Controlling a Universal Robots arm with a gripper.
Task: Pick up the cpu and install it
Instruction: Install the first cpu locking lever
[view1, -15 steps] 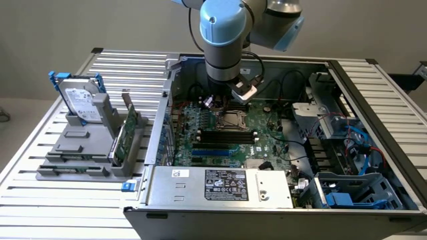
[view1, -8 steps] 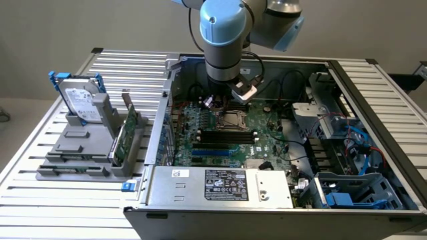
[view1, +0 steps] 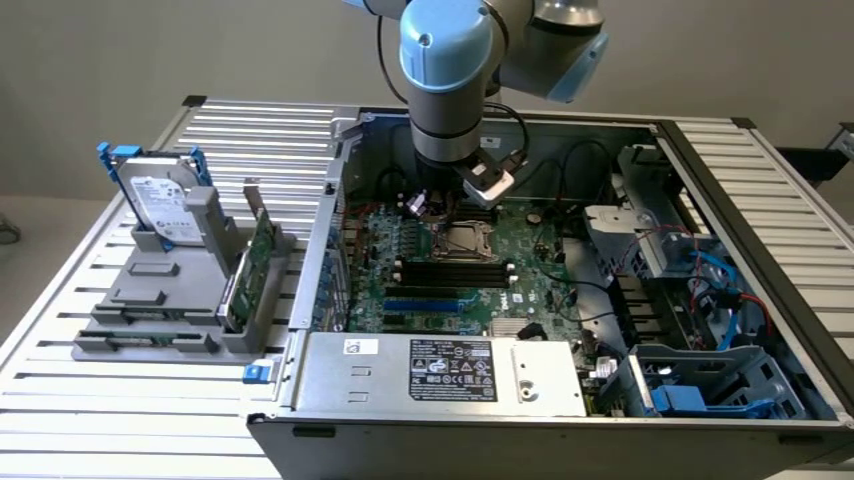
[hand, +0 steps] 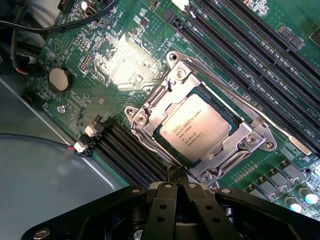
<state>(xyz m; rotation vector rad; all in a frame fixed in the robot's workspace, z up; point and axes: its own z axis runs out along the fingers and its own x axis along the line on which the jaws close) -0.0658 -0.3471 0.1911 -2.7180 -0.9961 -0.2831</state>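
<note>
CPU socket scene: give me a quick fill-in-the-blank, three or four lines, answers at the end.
1. The cpu sits in the motherboard ____.
2. The gripper has its fingers ____ and holds nothing.
3. In the exterior view, the hard drive stands on the grey rack, ____ the computer case.
4. A round coin ____ lies on the board, apart from the cpu.

Answers: socket; shut; outside; battery

Lab bench: slatted aluminium table (view1: 747, 190)

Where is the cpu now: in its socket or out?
In: the cpu lies flat within the socket's metal frame on the motherboard, not held.
</note>
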